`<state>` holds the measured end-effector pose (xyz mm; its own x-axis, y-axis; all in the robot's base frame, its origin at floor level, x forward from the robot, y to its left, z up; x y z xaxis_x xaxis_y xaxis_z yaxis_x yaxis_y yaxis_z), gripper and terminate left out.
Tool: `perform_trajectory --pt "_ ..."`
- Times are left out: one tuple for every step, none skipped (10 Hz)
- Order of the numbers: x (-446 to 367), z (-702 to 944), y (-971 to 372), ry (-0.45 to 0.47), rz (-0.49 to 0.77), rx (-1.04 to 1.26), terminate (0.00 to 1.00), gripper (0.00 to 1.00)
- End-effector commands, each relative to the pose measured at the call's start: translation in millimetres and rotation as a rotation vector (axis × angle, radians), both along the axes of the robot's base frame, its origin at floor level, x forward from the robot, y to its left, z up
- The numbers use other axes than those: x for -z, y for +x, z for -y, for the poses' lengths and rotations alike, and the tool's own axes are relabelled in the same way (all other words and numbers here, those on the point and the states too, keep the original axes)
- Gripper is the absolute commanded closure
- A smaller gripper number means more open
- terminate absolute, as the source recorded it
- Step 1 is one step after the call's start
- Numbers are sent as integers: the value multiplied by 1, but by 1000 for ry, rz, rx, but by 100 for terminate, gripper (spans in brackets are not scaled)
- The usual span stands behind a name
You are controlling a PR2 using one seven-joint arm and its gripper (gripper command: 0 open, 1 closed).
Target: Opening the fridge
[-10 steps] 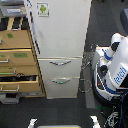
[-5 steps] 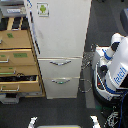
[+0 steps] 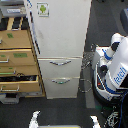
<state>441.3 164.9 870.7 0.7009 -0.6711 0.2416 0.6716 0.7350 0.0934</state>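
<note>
At the near edge of the exterior view, two pale tips show at the bottom of the frame, the left one probably the gripper (image 3: 63,120). They stand well apart with dark floor between them, and the tool seems to hold nothing, though the frame edge cuts off most of it.

Beyond them stands the fridge (image 3: 60,45), tall and white, filling the middle of the view. Its two lower drawers (image 3: 61,77), each with a curved silver handle, look shut. Above them the big upper door also looks shut, with its long vertical handle (image 3: 33,25) running down the left edge and a green-white sticker (image 3: 43,9) near the top.

On the exterior view's left, just beside the fridge, is a tan wooden cabinet (image 3: 17,60) with at least one drawer pulled out. On the right a white-and-blue robot body (image 3: 114,70) stands near the fridge.

The opening seems not yet begun. The handle lies right next to the cabinet, so a reach that drifts left could strike wood instead. A swinging door might also hit the cabinet, and the open drawer could snag the arm.
</note>
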Motion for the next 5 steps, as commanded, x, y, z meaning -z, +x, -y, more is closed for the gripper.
perform_trajectory --pt "-51 28 103 27 48 -31 0 0" --pt "-57 24 133 64 43 -143 0 0" --pt "-61 24 147 111 26 -200 0 0" --pt "-65 25 153 137 14 -224 0 0" --pt "-70 26 166 180 22 -259 0 0"
